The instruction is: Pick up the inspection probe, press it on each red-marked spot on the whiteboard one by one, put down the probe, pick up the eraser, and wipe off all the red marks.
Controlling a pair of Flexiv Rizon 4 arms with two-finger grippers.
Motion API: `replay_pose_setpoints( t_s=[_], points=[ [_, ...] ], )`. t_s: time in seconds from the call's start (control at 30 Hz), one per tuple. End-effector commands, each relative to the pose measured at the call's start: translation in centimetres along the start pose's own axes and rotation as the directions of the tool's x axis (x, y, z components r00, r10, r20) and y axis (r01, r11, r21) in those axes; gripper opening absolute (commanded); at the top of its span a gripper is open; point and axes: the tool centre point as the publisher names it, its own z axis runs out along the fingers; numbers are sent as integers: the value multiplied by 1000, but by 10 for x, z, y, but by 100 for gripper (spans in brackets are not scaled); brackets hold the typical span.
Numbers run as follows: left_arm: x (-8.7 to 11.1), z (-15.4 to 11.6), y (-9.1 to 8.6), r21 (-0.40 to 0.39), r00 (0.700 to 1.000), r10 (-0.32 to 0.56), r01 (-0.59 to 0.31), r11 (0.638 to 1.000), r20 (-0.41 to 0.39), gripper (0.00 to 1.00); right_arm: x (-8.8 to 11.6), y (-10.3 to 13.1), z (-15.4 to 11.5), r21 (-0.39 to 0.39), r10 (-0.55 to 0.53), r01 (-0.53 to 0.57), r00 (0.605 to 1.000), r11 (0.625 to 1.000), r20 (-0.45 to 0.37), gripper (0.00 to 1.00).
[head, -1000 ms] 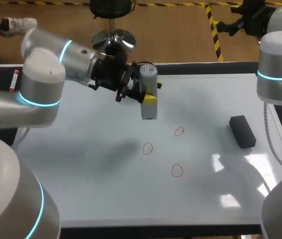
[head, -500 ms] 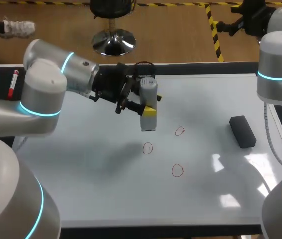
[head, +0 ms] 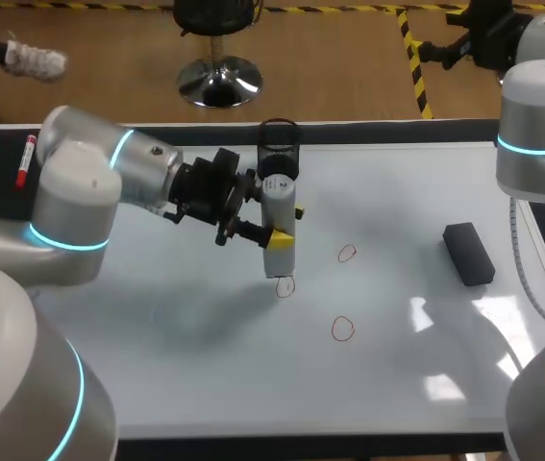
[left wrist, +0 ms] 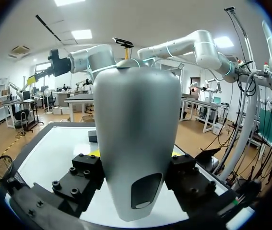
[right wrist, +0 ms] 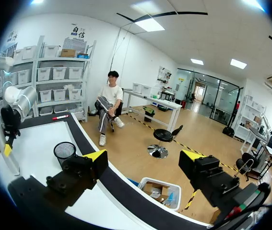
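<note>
The grey inspection probe point(head: 279, 230) stands upright over the whiteboard point(head: 176, 346), with my left gripper point(head: 274, 232) shut on it from both sides. Its lower end sits at the top edge of the leftmost red mark point(head: 285, 286); whether they touch I cannot tell. Two more red marks point(head: 347, 254) point(head: 342, 328) lie to the right. The black eraser point(head: 469, 254) rests at the board's right side. In the left wrist view the probe point(left wrist: 138, 143) fills the space between the fingers point(left wrist: 85, 175). My right gripper point(right wrist: 144, 160) hangs open and empty past the table's far right corner.
A black mesh cup point(head: 278, 144) stands at the board's far edge, just behind the probe. A red marker point(head: 27, 158) lies on the dark surface left of the board. The right arm's body point(head: 538, 125) rises at the right edge.
My left arm has carried the probe down and slightly towards the front, from above the board to the leftmost red mark. The right arm has stayed still.
</note>
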Motion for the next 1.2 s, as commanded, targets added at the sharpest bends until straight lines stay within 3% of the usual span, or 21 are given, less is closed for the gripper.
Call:
replay_pose_setpoints(
  t_s=[0.03,0.5,1.2],
  points=[
    [7,-2,1,5,1000,-2,2,1000,15,0,0,0,0,0,0,0,1000,1000,0,100],
    [10,10,14,14,1000,19,-19,1000,6,0,0,0,0,0,0,0,1000,1000,0,100],
    [1,22,19,16,996,81,-81,997,-27,0,0,0,0,0,0,0,1000,1000,0,100]
  ],
)
